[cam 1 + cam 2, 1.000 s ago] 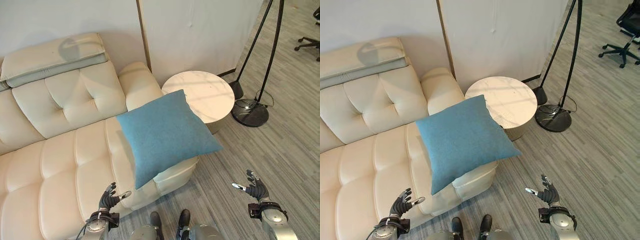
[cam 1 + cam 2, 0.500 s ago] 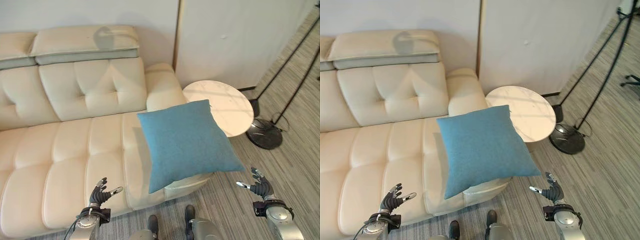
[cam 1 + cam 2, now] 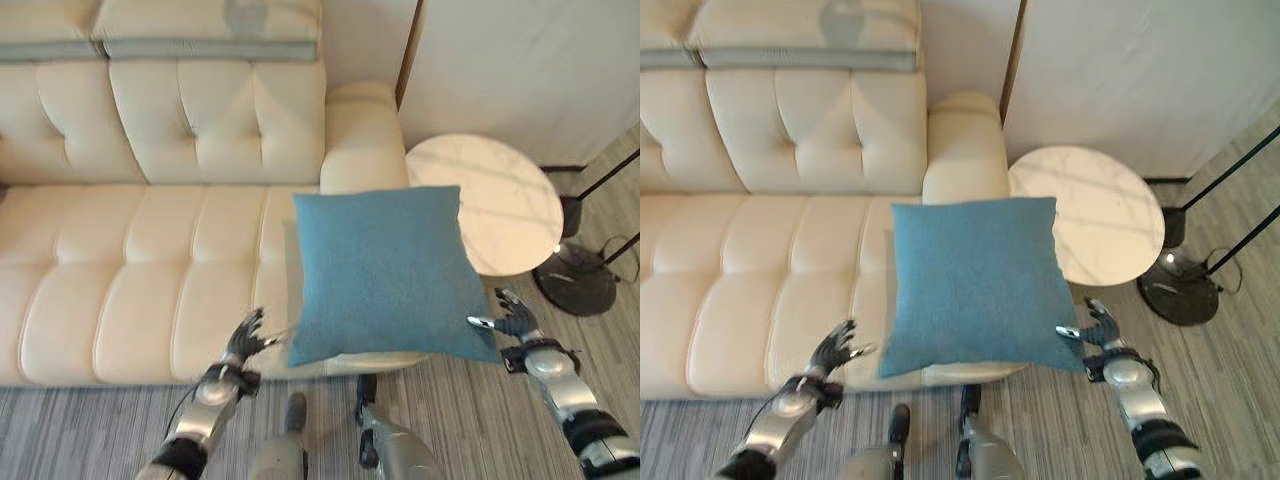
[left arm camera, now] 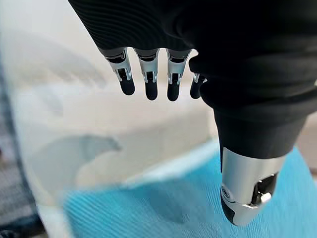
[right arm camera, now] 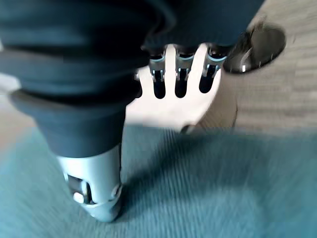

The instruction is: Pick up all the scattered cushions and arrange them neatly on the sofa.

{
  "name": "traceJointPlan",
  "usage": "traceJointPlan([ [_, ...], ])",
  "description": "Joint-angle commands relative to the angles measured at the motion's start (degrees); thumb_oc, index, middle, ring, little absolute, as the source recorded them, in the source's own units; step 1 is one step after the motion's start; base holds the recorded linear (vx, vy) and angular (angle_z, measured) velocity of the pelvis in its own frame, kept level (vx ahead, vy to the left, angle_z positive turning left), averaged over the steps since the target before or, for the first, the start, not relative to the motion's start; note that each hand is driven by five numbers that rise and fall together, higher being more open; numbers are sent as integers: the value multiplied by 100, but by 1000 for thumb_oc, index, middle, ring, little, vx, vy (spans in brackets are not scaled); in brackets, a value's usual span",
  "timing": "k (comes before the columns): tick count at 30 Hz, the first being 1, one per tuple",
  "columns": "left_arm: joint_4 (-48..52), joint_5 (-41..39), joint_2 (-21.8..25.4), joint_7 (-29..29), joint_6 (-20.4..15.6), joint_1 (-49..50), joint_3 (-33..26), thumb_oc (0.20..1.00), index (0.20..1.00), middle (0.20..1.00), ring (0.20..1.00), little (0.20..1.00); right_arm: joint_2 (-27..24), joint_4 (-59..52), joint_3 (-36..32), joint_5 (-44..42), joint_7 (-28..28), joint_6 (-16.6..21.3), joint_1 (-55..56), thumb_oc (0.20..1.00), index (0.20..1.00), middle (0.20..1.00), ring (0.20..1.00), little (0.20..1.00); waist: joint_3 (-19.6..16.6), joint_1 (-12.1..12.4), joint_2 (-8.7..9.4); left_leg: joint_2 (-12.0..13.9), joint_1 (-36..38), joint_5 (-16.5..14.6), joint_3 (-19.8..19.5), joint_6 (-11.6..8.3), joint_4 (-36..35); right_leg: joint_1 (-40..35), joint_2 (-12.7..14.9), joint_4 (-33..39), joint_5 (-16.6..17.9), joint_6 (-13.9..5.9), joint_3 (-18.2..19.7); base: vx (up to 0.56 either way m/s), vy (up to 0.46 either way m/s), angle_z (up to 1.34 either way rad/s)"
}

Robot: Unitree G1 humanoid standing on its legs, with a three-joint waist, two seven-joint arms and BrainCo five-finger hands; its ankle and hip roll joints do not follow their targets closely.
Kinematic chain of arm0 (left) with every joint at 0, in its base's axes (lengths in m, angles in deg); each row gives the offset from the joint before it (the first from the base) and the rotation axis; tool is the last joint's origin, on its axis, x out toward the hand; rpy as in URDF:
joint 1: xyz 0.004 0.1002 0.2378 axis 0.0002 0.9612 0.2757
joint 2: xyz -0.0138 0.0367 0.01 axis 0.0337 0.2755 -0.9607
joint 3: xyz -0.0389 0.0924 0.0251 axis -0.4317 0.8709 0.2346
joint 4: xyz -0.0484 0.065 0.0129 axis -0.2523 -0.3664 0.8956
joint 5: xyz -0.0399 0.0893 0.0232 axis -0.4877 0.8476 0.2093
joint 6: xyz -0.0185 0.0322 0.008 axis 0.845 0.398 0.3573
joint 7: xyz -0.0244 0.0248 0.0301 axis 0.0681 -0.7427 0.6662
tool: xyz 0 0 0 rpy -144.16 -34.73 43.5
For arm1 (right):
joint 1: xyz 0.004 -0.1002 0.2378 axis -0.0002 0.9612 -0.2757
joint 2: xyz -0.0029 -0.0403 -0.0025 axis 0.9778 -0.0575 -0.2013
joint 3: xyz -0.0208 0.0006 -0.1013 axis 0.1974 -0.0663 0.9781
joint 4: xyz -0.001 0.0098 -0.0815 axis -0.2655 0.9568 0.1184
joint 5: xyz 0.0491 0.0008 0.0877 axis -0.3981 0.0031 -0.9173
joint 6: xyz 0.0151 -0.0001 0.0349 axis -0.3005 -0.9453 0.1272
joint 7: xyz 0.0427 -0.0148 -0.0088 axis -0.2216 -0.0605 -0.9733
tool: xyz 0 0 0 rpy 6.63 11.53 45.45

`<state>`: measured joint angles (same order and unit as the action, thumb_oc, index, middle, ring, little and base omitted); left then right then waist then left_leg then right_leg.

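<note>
Both hands have closed in on the blue cushion (image 3: 381, 272) since a second ago: the left hand (image 3: 243, 343) now sits at its lower left corner, the right hand (image 3: 512, 319) at its lower right edge, fingers spread and holding nothing. It lies over the right end of the cream sofa (image 3: 130, 260), beside the round side table (image 3: 505, 190). No writing is legible.

text: none legible | labels: none | wrist views possibly too blurred

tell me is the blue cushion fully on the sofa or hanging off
Hanging off: the blue cushion lies flat across the sofa seat's end, its right edge overhanging between both open hands.
</note>
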<state>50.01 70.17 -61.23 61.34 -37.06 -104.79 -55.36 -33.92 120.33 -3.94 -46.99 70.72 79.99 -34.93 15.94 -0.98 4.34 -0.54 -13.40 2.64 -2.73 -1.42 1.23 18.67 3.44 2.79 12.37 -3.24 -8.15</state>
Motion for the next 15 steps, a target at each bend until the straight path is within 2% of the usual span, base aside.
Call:
traceJointPlan([
  [1, -235, -128, -208, -294, -333, -1038, 305, 1000, 1000, 1000, 1000, 1000, 146, 73, 621, -207, 133, 139, -867, 1000, 1000, 1000, 1000, 1000, 136, 72, -32, -263, -126, -345, 439, -12, 175, 168, 161, -791, -829, -300, 306, -60, -99, 1],
  [4, -598, -213, -468, -459, -332, -1769, 583, 1000, 1000, 1000, 1000, 1000, 510, 169, 1081, -315, 191, 145, -1551, 1000, 1000, 1000, 1000, 1000, 293, 60, -89, -230, -212, -260, 449, -47, 141, 246, 119, -763, -803, -297, 349, -35, -53, -4],
  [5, -714, -278, -552, -514, -351, -1985, 678, 1000, 1000, 1000, 1000, 1000, 657, 157, 1199, -448, 194, 161, -1741, 598, 598, 598, 598, 598, 316, 46, -102, -224, -249, -221, 455, -61, 120, 278, 118, -737, -783, -300, 352, -8, -31, -4],
  [6, -745, -361, -644, -568, -370, -2109, 719, 1000, 1000, 1000, 1000, 1000, 770, 64, 1279, -586, 192, 194, -1860, 507, 507, 507, 507, 507, 354, 35, -119, -206, -237, -205, 466, -80, 91, 277, 91, -721, -785, -301, 372, 1, -30, -2],
  [7, -703, -439, -726, -605, -400, -2164, 757, 225, 225, 225, 225, 225, 901, -58, 1274, -758, 190, 253, -1828, 200, 200, 200, 200, 200, 354, 18, -127, -208, -253, -171, 468, -91, 66, 287, 85, -697, -775, -303, 375, 11, -26, -3],
  [8, -696, -541, -807, -633, -419, -2213, 709, 200, 200, 200, 200, 200, 996, -136, 1308, -847, 175, 309, -1807, 200, 200, 200, 200, 200, 357, 5, -135, -203, -237, -154, 473, -102, 40, 283, 73, -684, -774, -302, 384, 0, 0, 0],
  [11, -423, -751, -835, -652, -480, -2093, 667, 200, 200, 200, 200, 200, 1091, -493, 1239, -1034, 196, 378, -1673, 200, 200, 200, 200, 200, 331, -26, -162, -190, -162, -126, 474, -120, -69, 232, 47, -636, -782, -301, 393, 20, -1, -3],
  [15, 645, -826, -805, -555, -573, -1414, 557, 200, 200, 200, 200, 200, 1190, -1721, 835, -1259, 15, 685, -580, 200, 200, 200, 200, 200, 157, -101, -219, -160, 194, -167, 496, -120, -262, -63, -19, -516, -856, -293, 436, 64, 14, -6],
])
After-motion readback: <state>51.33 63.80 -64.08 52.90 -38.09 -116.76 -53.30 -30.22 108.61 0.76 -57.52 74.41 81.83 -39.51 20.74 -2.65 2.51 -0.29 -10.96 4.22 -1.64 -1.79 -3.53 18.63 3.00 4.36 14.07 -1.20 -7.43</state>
